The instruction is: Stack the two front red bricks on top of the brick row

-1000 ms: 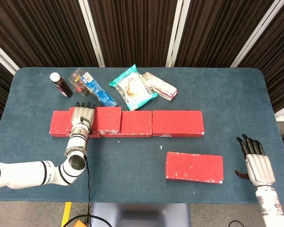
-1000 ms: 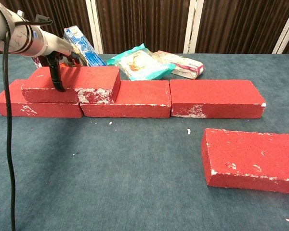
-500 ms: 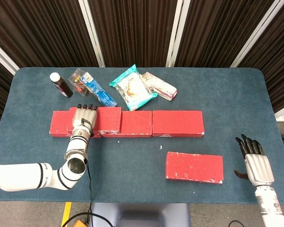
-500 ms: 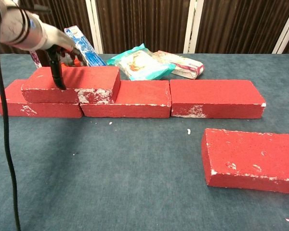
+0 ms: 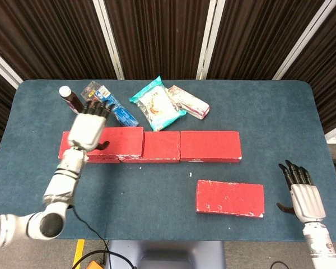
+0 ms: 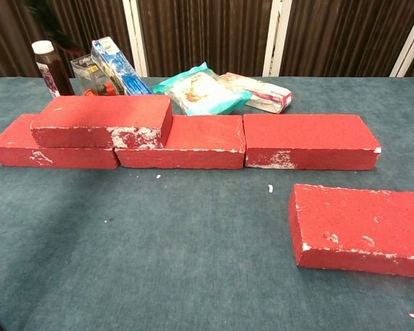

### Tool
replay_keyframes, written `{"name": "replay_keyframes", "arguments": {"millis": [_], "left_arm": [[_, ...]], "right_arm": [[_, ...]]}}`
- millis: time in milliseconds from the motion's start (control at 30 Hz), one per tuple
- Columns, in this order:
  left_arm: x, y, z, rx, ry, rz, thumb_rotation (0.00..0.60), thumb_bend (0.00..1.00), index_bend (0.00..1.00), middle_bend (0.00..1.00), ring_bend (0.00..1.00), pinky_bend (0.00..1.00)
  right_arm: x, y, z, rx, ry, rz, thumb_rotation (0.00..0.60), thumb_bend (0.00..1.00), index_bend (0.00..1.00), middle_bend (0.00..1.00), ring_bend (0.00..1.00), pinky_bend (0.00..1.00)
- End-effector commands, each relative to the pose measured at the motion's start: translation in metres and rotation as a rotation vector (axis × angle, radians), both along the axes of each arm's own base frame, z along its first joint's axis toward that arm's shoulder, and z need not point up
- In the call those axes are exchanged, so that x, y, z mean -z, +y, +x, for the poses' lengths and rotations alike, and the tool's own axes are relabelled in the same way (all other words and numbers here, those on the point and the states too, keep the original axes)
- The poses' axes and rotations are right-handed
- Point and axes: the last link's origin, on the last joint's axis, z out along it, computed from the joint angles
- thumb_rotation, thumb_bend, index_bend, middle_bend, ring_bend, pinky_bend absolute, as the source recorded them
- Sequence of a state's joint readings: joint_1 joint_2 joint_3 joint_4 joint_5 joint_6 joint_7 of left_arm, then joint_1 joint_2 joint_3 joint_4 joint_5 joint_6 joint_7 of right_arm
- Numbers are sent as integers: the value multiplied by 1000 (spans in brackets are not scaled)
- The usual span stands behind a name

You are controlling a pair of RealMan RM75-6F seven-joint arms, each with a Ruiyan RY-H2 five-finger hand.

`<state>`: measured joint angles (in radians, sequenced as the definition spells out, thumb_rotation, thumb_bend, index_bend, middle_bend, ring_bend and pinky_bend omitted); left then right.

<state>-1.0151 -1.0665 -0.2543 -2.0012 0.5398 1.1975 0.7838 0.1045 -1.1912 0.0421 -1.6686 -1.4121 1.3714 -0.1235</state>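
While one red brick sits stacked on the left end of the brick row, the robot's left hand [image 5: 88,128] hangs above it, fingers [image 5: 96,108] spread and extended, holding nothing. That stacked brick [image 6: 102,121] lies directly under the palm in the head view, bridging the seam between the row's left brick [image 6: 52,153] and middle brick [image 6: 193,143]; the row's right brick [image 6: 309,140] lies off to the hand's right, end to end with the middle one. Just beyond the left hand's fingertips stand a dark bottle with a white cap [image 5: 71,100], a clear packet [image 6: 91,74] and a blue box [image 5: 115,108] leaning beside them, and farther to the hand's right lie a teal snack bag [image 5: 156,105] and a pink-and-white packet [image 5: 187,101]. At the near right edge of the blue-carpeted table [image 5: 269,112], the right hand [image 5: 303,193] is held flat and open-fingered, gripping nothing. The second front brick [image 5: 230,198] lies on the cloth just to this hand's left, apart from it and in front of the row, not yet stacked. White crumbs [image 6: 270,187] dot the cloth between this brick and the row. The chest view shows a blurred bit of the left hand but not the right.
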Motion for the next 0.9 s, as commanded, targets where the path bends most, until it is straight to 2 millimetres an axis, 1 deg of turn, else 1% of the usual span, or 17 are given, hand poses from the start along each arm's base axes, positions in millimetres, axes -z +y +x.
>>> {"name": "replay_keyframes", "arguments": {"millis": [33,167,267,333,500,633,733,833,900], "left_arm": [[-61,-105,-124,33,-129,144,600,228,0,0,0,18],[-65,-136,-177,-26,-162,191,600,225,0,0,0,14],[-63,-152,-203,-47,-174,228,600,224,0,0,0,11],[-59,-163,-217,-54,-196,243,600,225,0,0,0,9],[-46,-183,-238,-79,-203,272,600,224,0,0,0,6],[-34,-188,-249,-102,-196,264,600,225,0,0,0,5],[-36,-188,-250,-104,-197,264,600,226,0,0,0,4],[-37,-192,-251,-111,-199,278,600,230,0,0,0,5],[-37,-193,-252,-130,-215,276,600,229,0,0,0,5]], "right_arm": [[2,0,0,3,5,8,600,0,90,26,0,0],[5,-1,1,-1,6,20,600,0,90,26,0,0],[5,0,2,-6,6,16,600,0,90,26,0,0],[4,1,2,-10,5,12,600,0,90,26,0,0],[4,2,2,-14,7,17,600,0,90,26,0,0],[6,4,2,9,13,41,600,0,88,26,0,0],[12,2,5,16,15,75,600,0,87,26,0,0],[21,-5,16,28,31,118,600,0,83,26,0,0],[30,-8,30,26,55,165,600,0,80,26,0,0]]}}
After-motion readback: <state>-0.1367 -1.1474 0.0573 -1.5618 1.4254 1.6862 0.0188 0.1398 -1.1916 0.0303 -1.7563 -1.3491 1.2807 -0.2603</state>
